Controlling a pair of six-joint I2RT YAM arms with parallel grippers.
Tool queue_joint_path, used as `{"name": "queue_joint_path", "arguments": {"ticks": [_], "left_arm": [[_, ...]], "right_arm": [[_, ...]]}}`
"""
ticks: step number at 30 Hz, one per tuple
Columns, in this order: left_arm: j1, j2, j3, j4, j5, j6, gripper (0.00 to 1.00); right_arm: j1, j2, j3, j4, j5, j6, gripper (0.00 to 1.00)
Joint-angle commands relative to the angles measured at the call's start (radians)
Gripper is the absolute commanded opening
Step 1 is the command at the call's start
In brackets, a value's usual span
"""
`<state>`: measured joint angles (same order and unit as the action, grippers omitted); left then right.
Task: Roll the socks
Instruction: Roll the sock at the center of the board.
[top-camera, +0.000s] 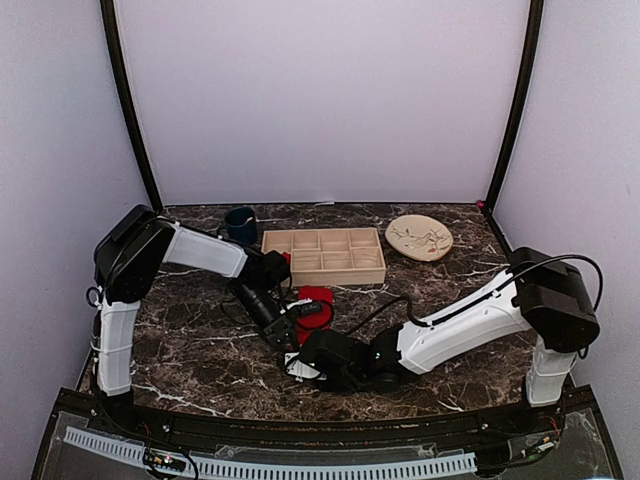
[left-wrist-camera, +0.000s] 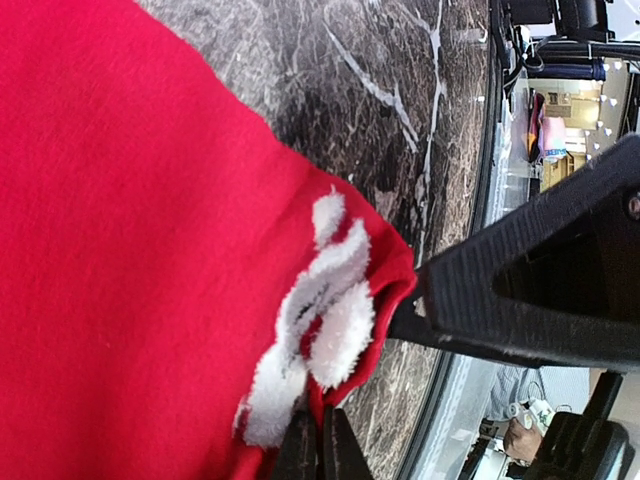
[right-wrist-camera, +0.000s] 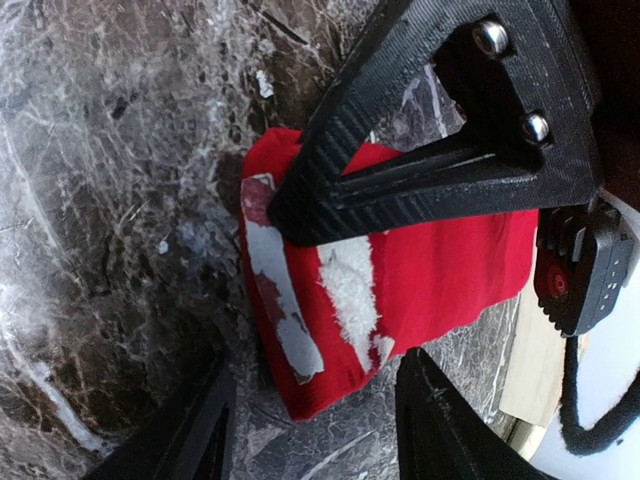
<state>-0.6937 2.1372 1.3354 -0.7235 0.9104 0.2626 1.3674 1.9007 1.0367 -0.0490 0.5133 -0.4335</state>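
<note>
The socks (top-camera: 316, 298) lie as one red bundle on the table (top-camera: 200, 350), just in front of the tray (top-camera: 372, 274). I cannot tell the two socks apart, nor whether the bundle touches the tray's near wall. The tray is pale wood, a shallow rectangle split into small square compartments. A dark blue mug (top-camera: 240, 222) stands off its left end and a round tan plate (top-camera: 419, 238) with a thin branching pattern lies off its right end, both well apart from the socks. The table is dark brown stone-look marble with white veins, and the plain pale walls (top-camera: 320, 100) around it are framed by black posts. Both black wrists crowd the bundle's near side and hide its lower edge from above. The left gripper (top-camera: 297, 318) sits at the bundle. In its own view its thin fingertips (left-wrist-camera: 303, 455) are pressed together at the hem, seemingly pinching the fabric beside a fuzzy white print (left-wrist-camera: 330, 300). The right gripper (top-camera: 297, 364) comes in from the near side with its fingers (right-wrist-camera: 195, 430) spread, the bundle's end lying between them. In the right wrist view a ribbed triangular finger (right-wrist-camera: 440, 150) with two bright screws lies across the bundle and covers its upper part. Beside it is a small black box with a red button (right-wrist-camera: 556, 283) and a black cable. The fabric looks soft and fleecy, and the print is partly smooth white and partly tufted.
</note>
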Motion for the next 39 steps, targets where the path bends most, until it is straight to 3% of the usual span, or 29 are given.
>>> {"name": "queue_joint_path", "arguments": {"ticks": [1,13,23,33,39], "left_arm": [[0.006,0.023,0.038,-0.064,-0.006,0.041,0.00],[0.021,0.058,0.104,-0.122,-0.009,0.080,0.00],[0.032,0.062,0.111,-0.131,-0.013,0.087,0.00],[0.035,0.067,0.122,-0.131,-0.008,0.085,0.00],[0.039,0.055,0.120,-0.104,-0.041,0.054,0.18]], "right_arm": [[-0.001,0.045,0.005,-0.049,-0.026,-0.035,0.51],[-0.043,0.105,0.058,-0.238,-0.113,0.025,0.36],[-0.101,0.098,0.058,-0.322,-0.198,0.061,0.34],[-0.139,0.143,0.098,-0.383,-0.312,0.095,0.19],[-0.166,0.144,0.107,-0.412,-0.382,0.141,0.14]]}}
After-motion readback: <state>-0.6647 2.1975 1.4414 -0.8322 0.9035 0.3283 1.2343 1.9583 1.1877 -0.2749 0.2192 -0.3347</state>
